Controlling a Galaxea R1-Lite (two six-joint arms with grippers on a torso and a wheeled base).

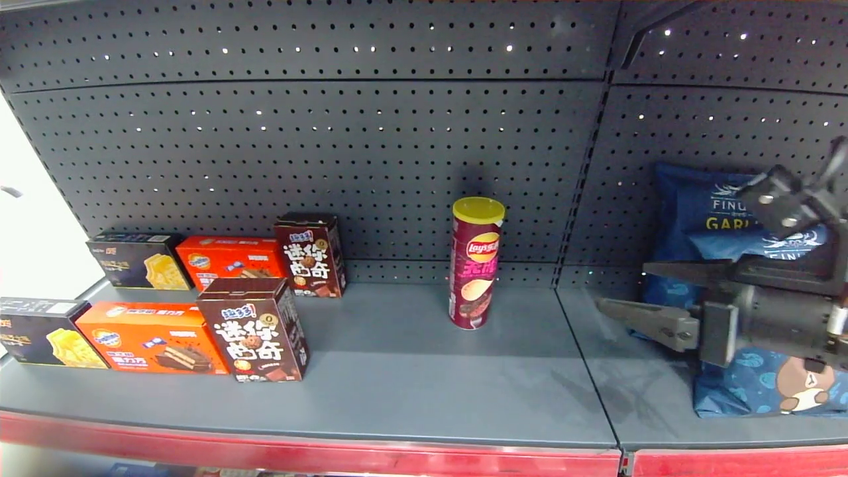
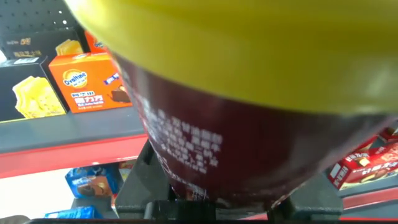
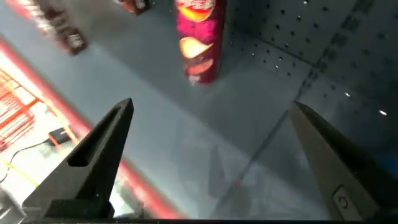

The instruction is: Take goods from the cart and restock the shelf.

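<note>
Maroon can (image 1: 474, 278) upright, lid-up; right tool (image 1: 623, 286) apart, left tool (image 2: 214, 205) tight on second can (image 2: 249, 143)

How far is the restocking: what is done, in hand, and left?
Done: one chips can stands upright on the shelf. In hand: the left pincer holds a second chips can, not yet placed. The right pincer is open and empty. Left: shelve that can.

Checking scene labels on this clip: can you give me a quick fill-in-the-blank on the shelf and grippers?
1. The chip can on the shelf stands ____.
2. The second can, in the left gripper, has a ____ lid.
3. The right gripper has its jaws ____.
4. The bags behind it are ____.
Missing words: upright; yellow; open; blue.
</note>
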